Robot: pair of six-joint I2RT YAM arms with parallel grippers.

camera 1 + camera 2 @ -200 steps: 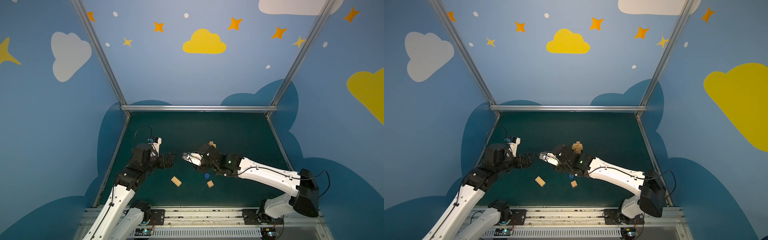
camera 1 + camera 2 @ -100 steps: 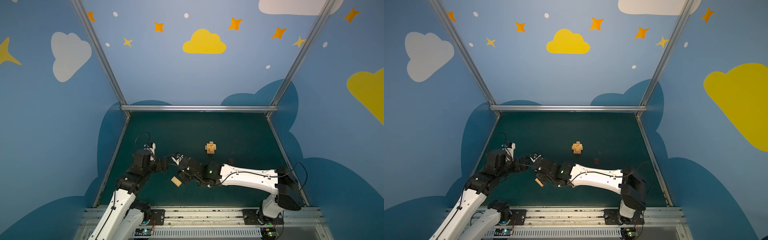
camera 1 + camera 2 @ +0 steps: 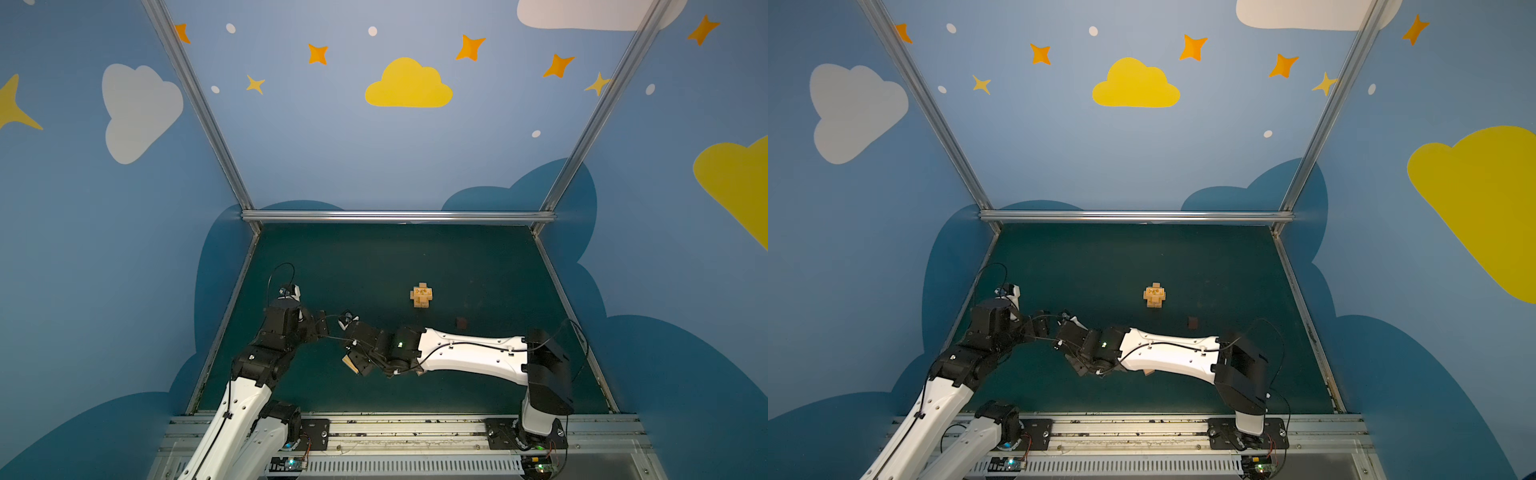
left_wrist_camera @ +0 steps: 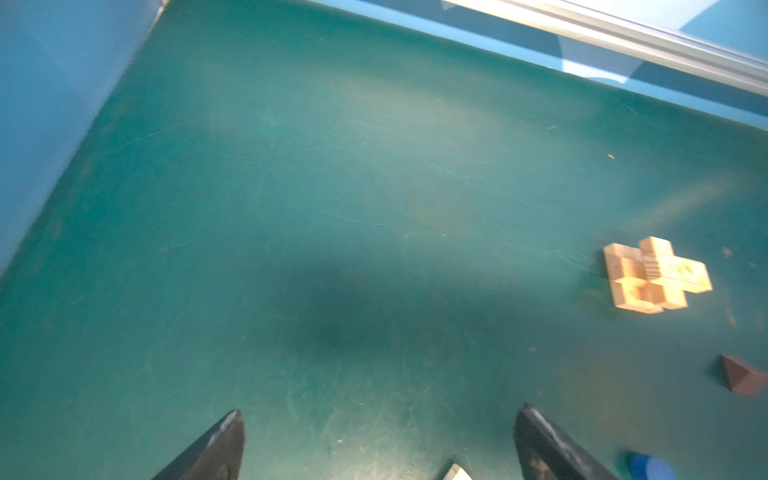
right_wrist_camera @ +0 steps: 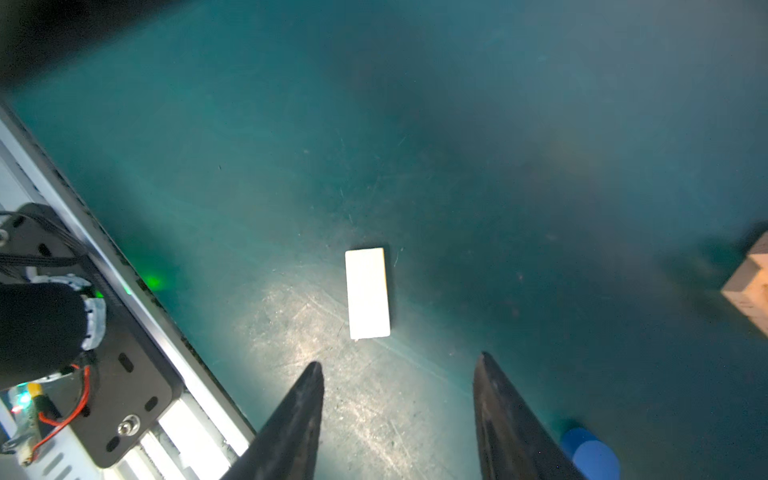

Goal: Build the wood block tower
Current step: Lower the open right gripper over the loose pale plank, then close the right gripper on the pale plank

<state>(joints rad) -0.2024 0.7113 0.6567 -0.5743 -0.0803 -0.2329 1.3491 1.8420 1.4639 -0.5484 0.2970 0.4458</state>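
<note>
Much is masked here. In both top views the right arm (image 3: 469, 353) stretches across the near half of the desk (image 3: 374, 266) and covers the blue round piece (image 5: 590, 455), which shows only from the wrists and is cut by the frame edge. A tan block (image 3: 1148, 372) peeks out as a sliver under that arm; the right wrist view does not show it. The loose bar (image 5: 368, 293) is half hidden by the right pincer (image 5: 401, 360) from above, and from the wrist it glares white, its grain lost.

The bar lies flat, just beyond the right pincer's spread, empty fingertips. Its long axis runs roughly in line with them, one short end toward them. The left pincer (image 4: 381, 410) hangs spread wide over bare desk, holding nothing.

The wood block tower (image 3: 421, 296) stands near the desk's middle, well apart from both pincers. Its tan bars are crossed in a plus shape, and their number cannot be made out. The dark reddish-brown triangular block lies alone nearby, to the right, not touching the tower.

Counted: one tower, one loose bar, one tan block, one dark triangular block, one blue piece.
</note>
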